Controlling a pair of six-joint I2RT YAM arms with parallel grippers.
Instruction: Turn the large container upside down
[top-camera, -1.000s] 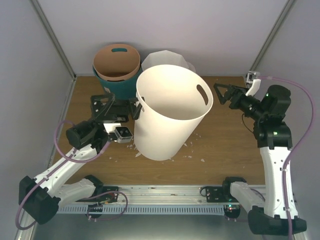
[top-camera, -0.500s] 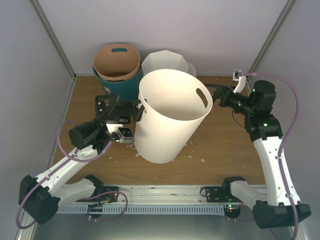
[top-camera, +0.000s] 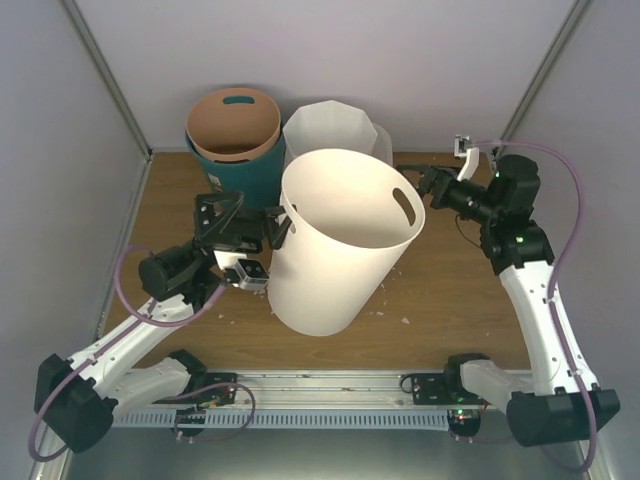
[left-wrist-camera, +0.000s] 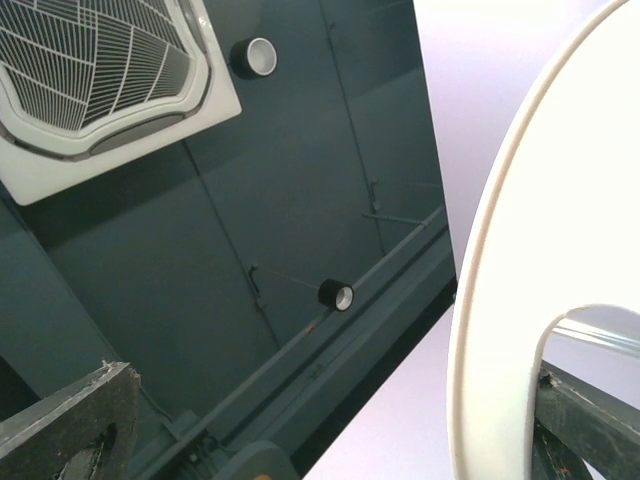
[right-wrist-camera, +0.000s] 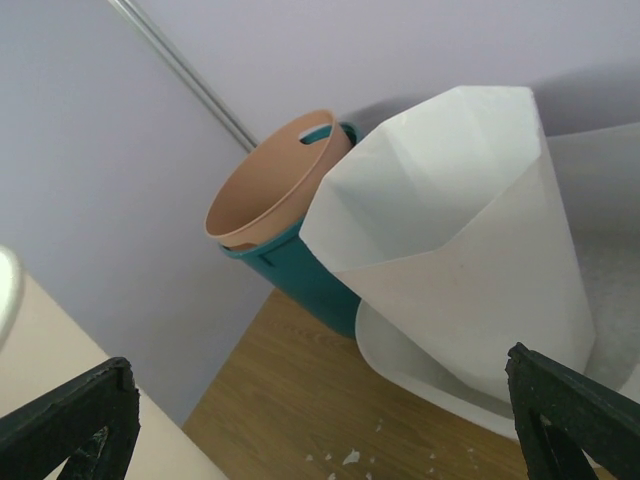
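Nearest, the left gripper (top-camera: 262, 232) stands spread wide at the left rim of the large container, a tall round white plastic bin (top-camera: 340, 250). The thin wall lies between its fingers but is not pinched. This bin leans on the wooden table (top-camera: 450, 290) among small white scraps (top-camera: 375, 313). To its right the right gripper (top-camera: 432, 185) is also released and empty, just beside the bin's handle cut-out.

Farther back, at far left, a tan round bin (top-camera: 232, 125) is nested in a teal one (top-camera: 235, 170), and a tall octagonal white bin (top-camera: 330, 125) is to their right.

Farthest, the wide white perforated plastic tub (right-wrist-camera: 605, 270) sits against the back wall and is largely hidden by the octagonal bin. I cannot tell whether that bin stands inside it or in front of it.

The large container looks light, thin-walled and smooth, so it will probably flex and slide if pinched on one side only. Its rim seems the best hold, ideally taken on opposite sides.
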